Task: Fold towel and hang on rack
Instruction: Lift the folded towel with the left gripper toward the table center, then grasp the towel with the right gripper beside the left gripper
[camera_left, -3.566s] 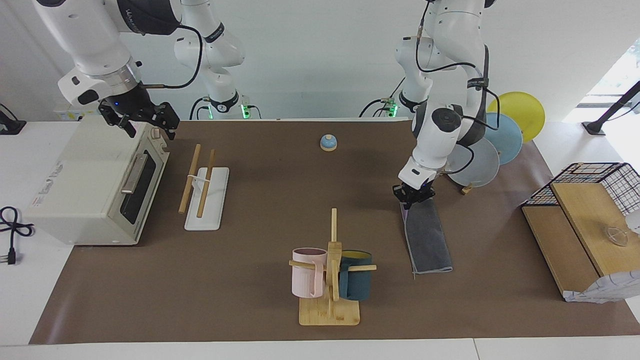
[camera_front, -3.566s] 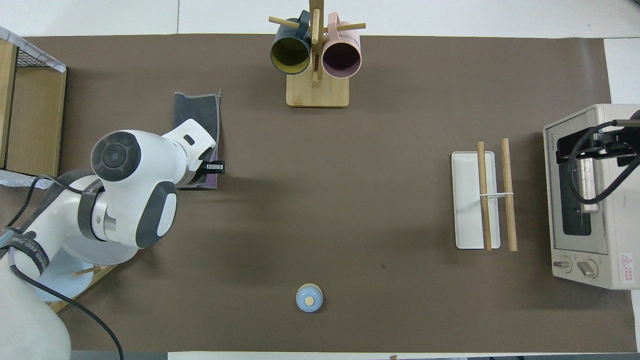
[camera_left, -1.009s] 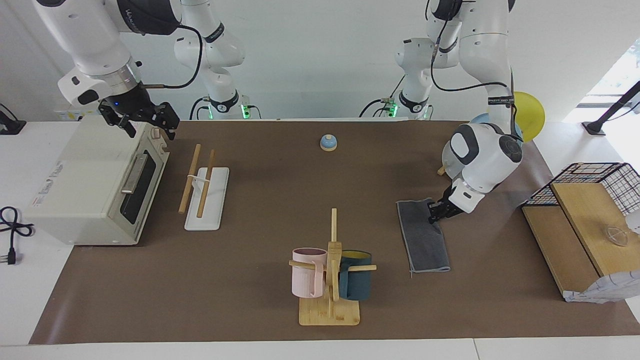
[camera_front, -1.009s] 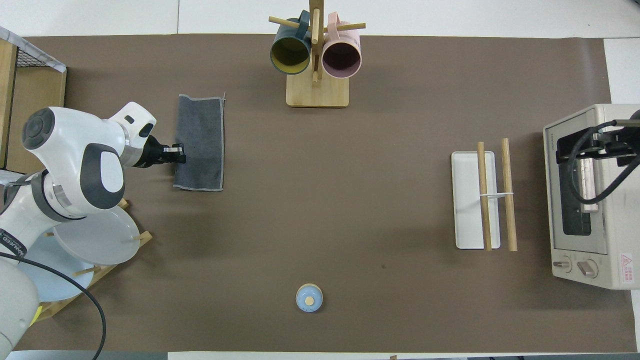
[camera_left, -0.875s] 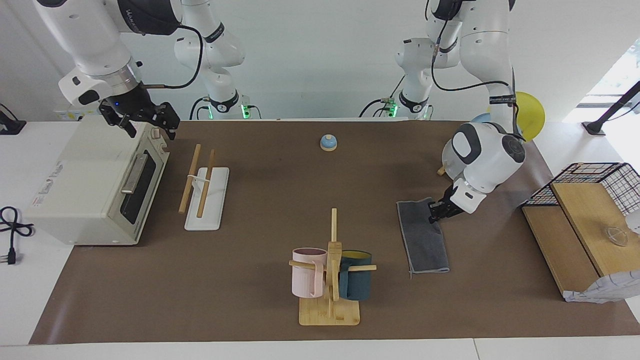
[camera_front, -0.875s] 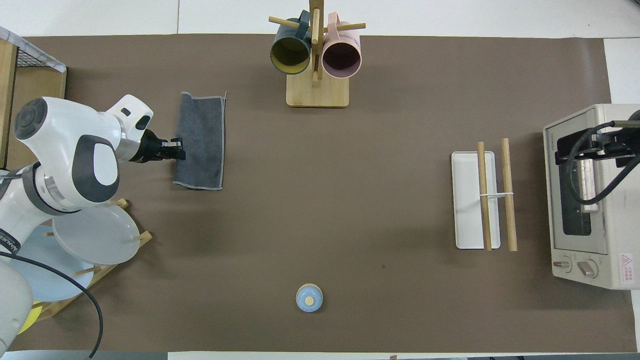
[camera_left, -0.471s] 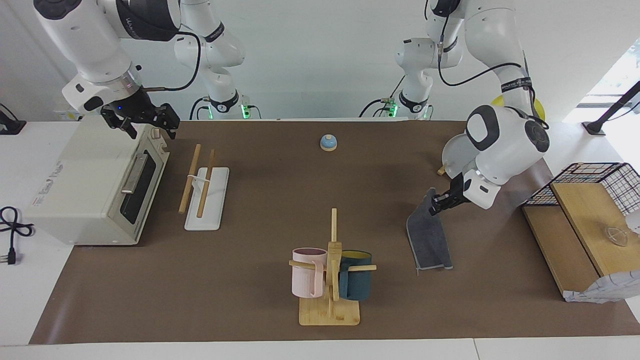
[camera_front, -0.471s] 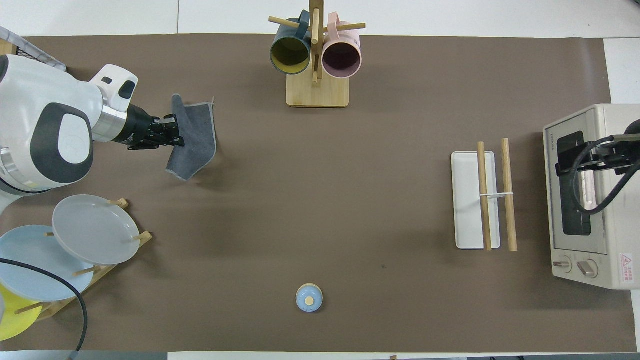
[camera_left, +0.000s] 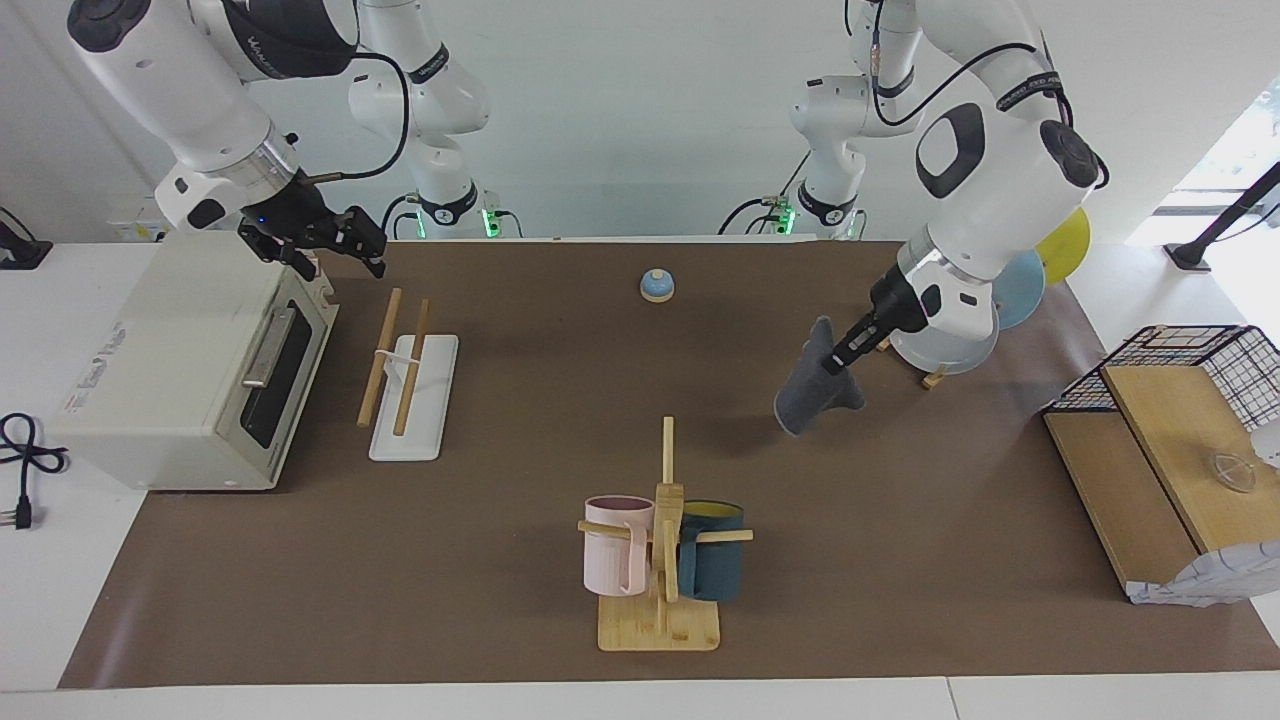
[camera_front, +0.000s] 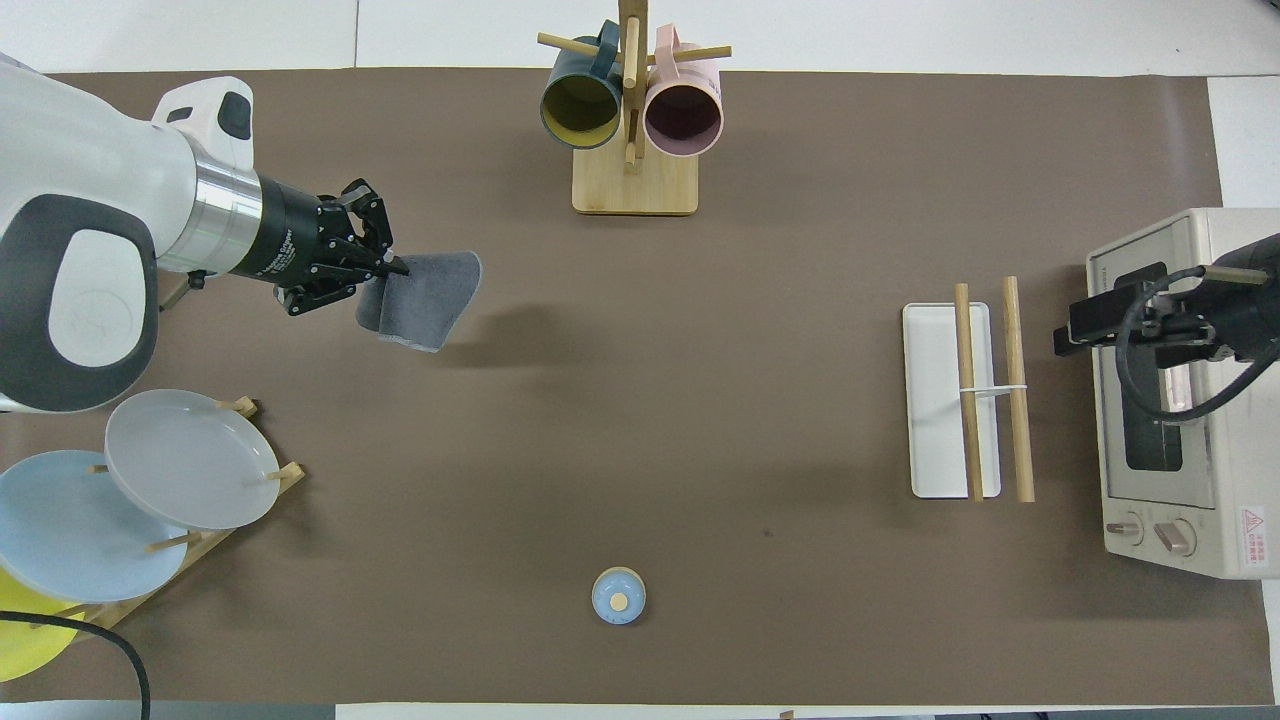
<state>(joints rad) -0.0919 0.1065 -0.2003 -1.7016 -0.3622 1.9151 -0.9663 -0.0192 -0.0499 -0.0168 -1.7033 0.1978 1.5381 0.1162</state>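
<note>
The towel (camera_left: 812, 398) is folded with its dark grey face out. It hangs clear of the table from my left gripper (camera_left: 836, 364), which is shut on one edge of it, over the brown mat beside the plate stand. In the overhead view the towel (camera_front: 428, 293) droops from the left gripper (camera_front: 388, 268). The rack (camera_left: 425, 400), a white base with two wooden rods, stands beside the toaster oven; it also shows in the overhead view (camera_front: 940, 410). My right gripper (camera_left: 340, 262) is open and empty, up over the oven's edge nearest the rack, and shows in the overhead view (camera_front: 1085, 322).
A toaster oven (camera_left: 190, 370) stands at the right arm's end. A bamboo mug stand (camera_left: 660, 620) with two mugs is at the edge farthest from the robots. A blue bell (camera_left: 657, 286) sits near the robots. Plates (camera_left: 960, 335) on a stand and a wooden box (camera_left: 1130, 500) are at the left arm's end.
My left gripper took the folded towel by its edge and lifted it off the mat. My right gripper shifted from over the oven toward the rack.
</note>
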